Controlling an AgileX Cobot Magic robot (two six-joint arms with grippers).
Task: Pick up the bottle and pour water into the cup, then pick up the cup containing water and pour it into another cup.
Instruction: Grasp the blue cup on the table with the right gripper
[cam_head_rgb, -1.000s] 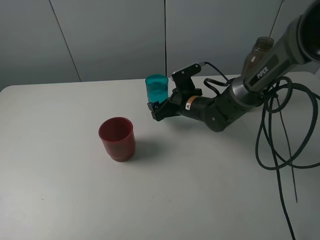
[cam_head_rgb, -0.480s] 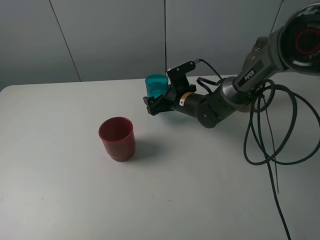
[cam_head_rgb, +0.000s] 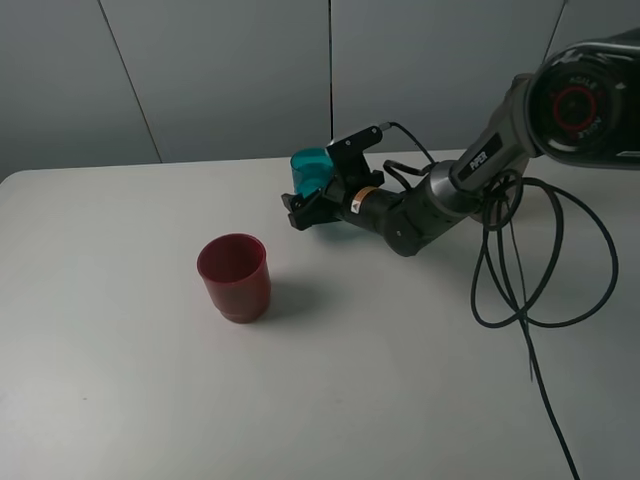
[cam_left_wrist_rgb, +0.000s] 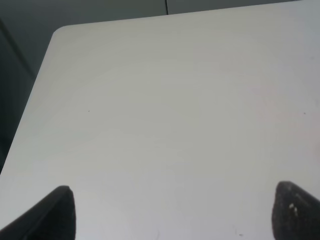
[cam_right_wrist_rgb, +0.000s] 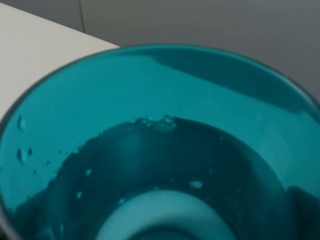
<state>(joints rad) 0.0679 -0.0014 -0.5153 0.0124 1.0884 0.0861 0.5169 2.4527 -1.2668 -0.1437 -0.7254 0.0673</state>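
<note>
Over a bare stretch of the desk (cam_left_wrist_rgb: 165, 100), the left end effector (cam_left_wrist_rgb: 169, 212) hangs with its fingertips wide apart and nothing between them. Further right stands the red cup (cam_head_rgb: 233, 277), upright and, as far as the high view shows, empty. Beyond it, well apart, the teal cup (cam_head_rgb: 312, 170) sits near the desk's back edge, with the right end effector (cam_head_rgb: 305, 212) low around its base, jaws spread and not clamped. The wrist view shows water (cam_right_wrist_rgb: 165, 165) in its lower part and droplets on the inner wall. It looks like light, thin, smooth plastic that would flex if squeezed. A moderate hold across the middle of the wall seems safest, carried level so nothing slops. The bottle is partly hidden behind the right arm.
</note>
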